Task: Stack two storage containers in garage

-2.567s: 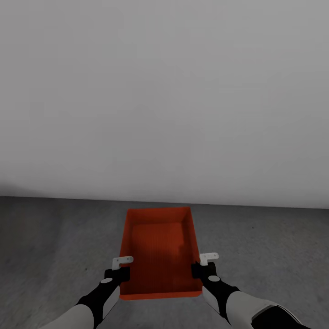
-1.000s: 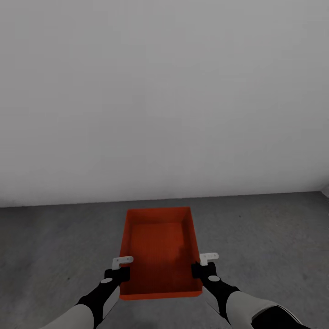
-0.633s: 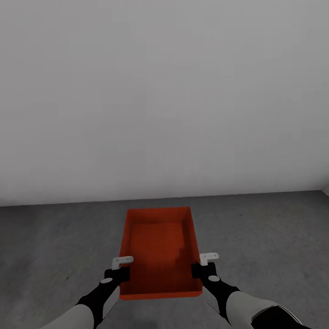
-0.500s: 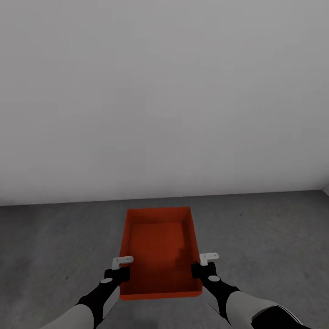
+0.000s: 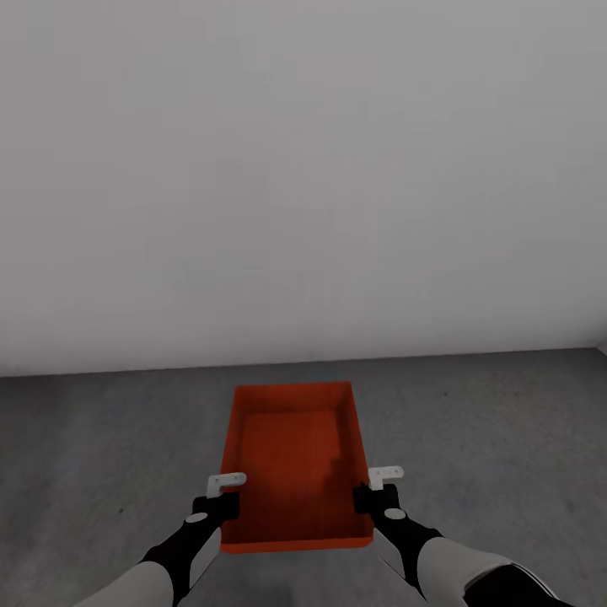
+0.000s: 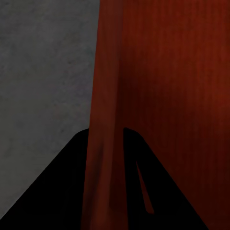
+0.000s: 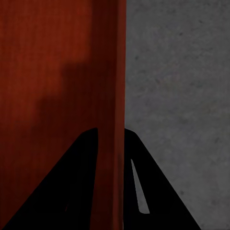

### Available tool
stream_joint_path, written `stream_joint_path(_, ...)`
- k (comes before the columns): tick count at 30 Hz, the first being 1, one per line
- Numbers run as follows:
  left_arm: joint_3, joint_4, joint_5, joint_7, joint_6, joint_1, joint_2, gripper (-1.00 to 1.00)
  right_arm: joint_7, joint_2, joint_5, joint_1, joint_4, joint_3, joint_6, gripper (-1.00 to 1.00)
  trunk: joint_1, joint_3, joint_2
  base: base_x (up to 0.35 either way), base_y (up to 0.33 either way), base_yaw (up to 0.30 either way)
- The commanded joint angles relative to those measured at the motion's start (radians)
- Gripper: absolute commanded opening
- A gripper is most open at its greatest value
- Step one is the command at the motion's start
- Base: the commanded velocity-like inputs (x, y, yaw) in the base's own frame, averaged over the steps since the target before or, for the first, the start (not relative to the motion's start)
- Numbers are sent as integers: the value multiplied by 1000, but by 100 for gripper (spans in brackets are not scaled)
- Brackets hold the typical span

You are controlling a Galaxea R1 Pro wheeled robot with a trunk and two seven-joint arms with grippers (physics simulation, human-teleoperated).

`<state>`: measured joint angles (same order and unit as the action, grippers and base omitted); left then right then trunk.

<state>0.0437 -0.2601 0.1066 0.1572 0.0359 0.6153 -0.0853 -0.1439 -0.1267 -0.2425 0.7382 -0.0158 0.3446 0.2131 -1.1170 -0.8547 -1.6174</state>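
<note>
Plain white-grey wall (image 5: 303,169) takes the upper half of the head view, well beyond both grippers. Below it, dark grey speckled floor (image 5: 489,438) runs under and to both sides of the arms; same floor in the left wrist view (image 6: 43,72) outboard of that gripper, and in the right wrist view (image 7: 177,86) outboard of that one.

One storage container (image 5: 295,464), orange-red, rectangular, open side up, ribbed inside, held level between the two grippers. It extends forward from them toward the wall; its near short wall lies a little behind the fingertips. Whether its base touches the floor or hangs above it: cannot tell.

Left gripper (image 5: 221,497) is at the container's left long wall, near the near end. In the left wrist view the wall (image 6: 103,143) runs straight between the two dark fingers (image 6: 67,187), one finger outside, one inside the tub, around the thin wall with a gap visible at the inside finger.

Right gripper (image 5: 375,493) is mirrored on the right long wall. In the right wrist view the wall (image 7: 110,143) passes between its fingers (image 7: 153,191), one inside, one outside, pinched onto it.

Black wrists, white forearms enter from the bottom edge of the head view.
</note>
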Motion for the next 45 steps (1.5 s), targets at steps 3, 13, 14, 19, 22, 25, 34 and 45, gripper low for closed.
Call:
stream_joint_path(3,-5,4,12,28,4,0,9,-100,-3,-1,3,1,-3,-36,34,-100,-11,-10,-22,0,0,0)
stream_joint_path(13,-5,4,12,28,4,0,9,-100,-3,-1,3,1,-3,-36,34,-100,-50,-42,-92,0,0,0)
stream_joint_path(14,-5,4,12,28,4,0,9,-100,-3,-1,3,1,-3,-36,34,-100,-54,-45,-99,0,0,0)
stream_joint_path(19,-5,4,12,28,4,0,9,-100,-3,-1,3,1,-3,-36,34,-100,-73,-60,-134,0,0,0)
stream_joint_path(22,-5,4,12,28,4,0,9,-100,-3,-1,3,1,-3,-36,34,-100,-84,-70,-155,0,0,0)
stream_joint_path(25,-5,4,12,28,4,0,9,-100,-3,-1,3,1,-3,-35,34,-100,-96,-79,-176,0,0,0)
stream_joint_path(34,-5,4,12,28,4,0,9,-100,-3,-1,3,1,-3,-36,34,-100,-130,-107,-239,0,0,0)
stream_joint_path(45,-5,4,12,28,4,0,9,-100,-3,-1,2,1,-3,-36,32,-100,-172,-142,-316,0,0,0)
